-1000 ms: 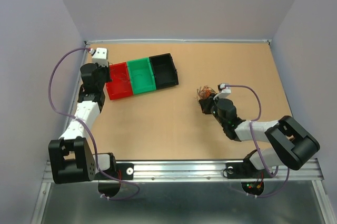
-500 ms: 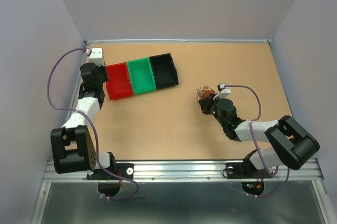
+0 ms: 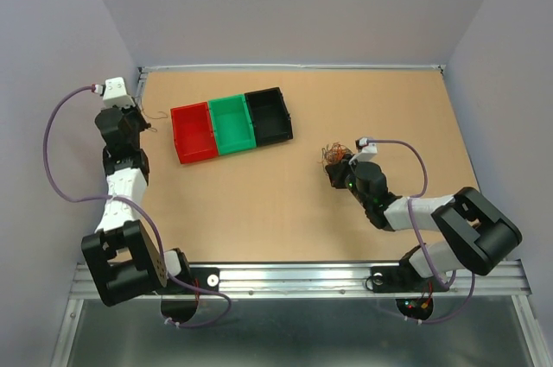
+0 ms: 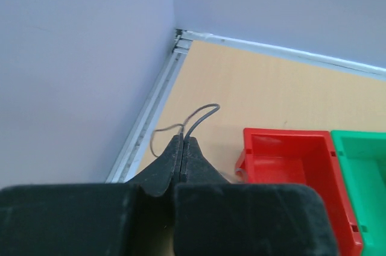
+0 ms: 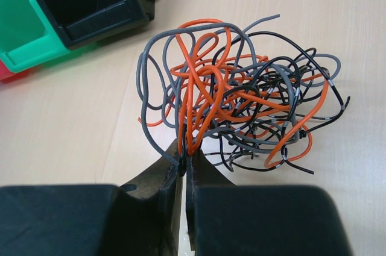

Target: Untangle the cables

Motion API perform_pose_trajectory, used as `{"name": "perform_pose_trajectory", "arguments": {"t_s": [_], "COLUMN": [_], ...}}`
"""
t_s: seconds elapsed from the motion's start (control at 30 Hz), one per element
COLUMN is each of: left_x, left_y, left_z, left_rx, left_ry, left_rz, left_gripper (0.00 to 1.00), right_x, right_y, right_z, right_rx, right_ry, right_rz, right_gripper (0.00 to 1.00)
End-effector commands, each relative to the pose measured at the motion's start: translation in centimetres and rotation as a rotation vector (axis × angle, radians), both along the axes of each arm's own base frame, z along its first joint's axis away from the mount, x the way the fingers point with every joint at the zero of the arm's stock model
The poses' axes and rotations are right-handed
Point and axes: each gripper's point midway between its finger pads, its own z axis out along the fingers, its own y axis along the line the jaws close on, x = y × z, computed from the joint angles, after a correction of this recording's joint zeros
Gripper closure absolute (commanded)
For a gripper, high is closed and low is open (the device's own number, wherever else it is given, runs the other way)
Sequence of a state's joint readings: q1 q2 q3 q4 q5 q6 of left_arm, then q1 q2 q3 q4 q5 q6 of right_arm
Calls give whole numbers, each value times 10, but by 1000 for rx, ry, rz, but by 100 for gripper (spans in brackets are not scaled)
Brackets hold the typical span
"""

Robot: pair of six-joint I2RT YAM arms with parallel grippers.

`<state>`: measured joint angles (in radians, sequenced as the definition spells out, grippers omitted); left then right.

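Your left gripper [image 4: 183, 146] is pinched tight on 1 thin grey cable [image 4: 202, 113]. The cable sticks up past the fingertips in a small loop. 1 second ago this arm was leaning over the red bin [image 3: 193, 132]. Now it has swung out to the left. The gripper sits by the left edge of the table [image 3: 285, 203], near the far left corner. The red bin is now just to its right, not under it. From the top camera, a thin bit of cable shows between the gripper and the red bin.

Your right gripper [image 5: 184, 161] has hardly moved in that time. Its fingers are closed too, with only a thin slit between the tips. They hold a few orange and grey strands at the near side of the cable tangle [image 5: 241, 99]. The strands rise up from the fingertips into the ball. The tangle is a messy ball of orange, grey and black cables. It lies on the table in the same spot as before, right of the middle and well apart from the 3 bins.

The 3 bins stand touching in a row: red, then the green bin [image 3: 232, 123], then the black bin [image 3: 268, 115]. They have not moved.
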<state>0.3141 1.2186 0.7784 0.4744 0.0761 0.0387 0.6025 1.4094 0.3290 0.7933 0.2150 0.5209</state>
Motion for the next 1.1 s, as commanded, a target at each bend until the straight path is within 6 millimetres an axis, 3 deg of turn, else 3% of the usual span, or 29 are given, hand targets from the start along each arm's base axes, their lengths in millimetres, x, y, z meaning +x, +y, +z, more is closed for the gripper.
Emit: {"name": "perform_pose_trajectory", "arguments": {"t_s": [0.0, 0.17, 0.37, 0.6, 0.77, 0.87, 0.97, 1.07], "left_x": [13, 11, -13, -49, -61, -53, -35, -7], "left_y": [-27, -51, -72, -93, -106, -114, -112, -109], "left_z": [6, 17, 52, 123, 150, 144, 124, 83], "left_rx": [-2, 32, 104, 181, 200, 184, 163, 143], "left_ry": [-29, -55, -161, -327, -383, -356, -297, -188], "left_rz": [-161, -247, -283, -310, -352, -394, -398, -410], "left_gripper": [100, 100, 100, 100, 100, 100, 100, 100], "right_x": [6, 7, 8, 7, 8, 8, 7, 6], "right_y": [6, 8, 10, 12, 15, 15, 16, 16], "right_z": [15, 15, 16, 15, 16, 15, 15, 16], "right_rx": [37, 40, 46, 48, 51, 51, 52, 54], "right_ry": [-45, -43, -42, -39, -40, -37, -38, -40], "right_rz": [2, 11, 17, 26, 33, 38, 42, 44], "right_gripper": [99, 99, 99, 99, 99, 99, 100, 99]}}
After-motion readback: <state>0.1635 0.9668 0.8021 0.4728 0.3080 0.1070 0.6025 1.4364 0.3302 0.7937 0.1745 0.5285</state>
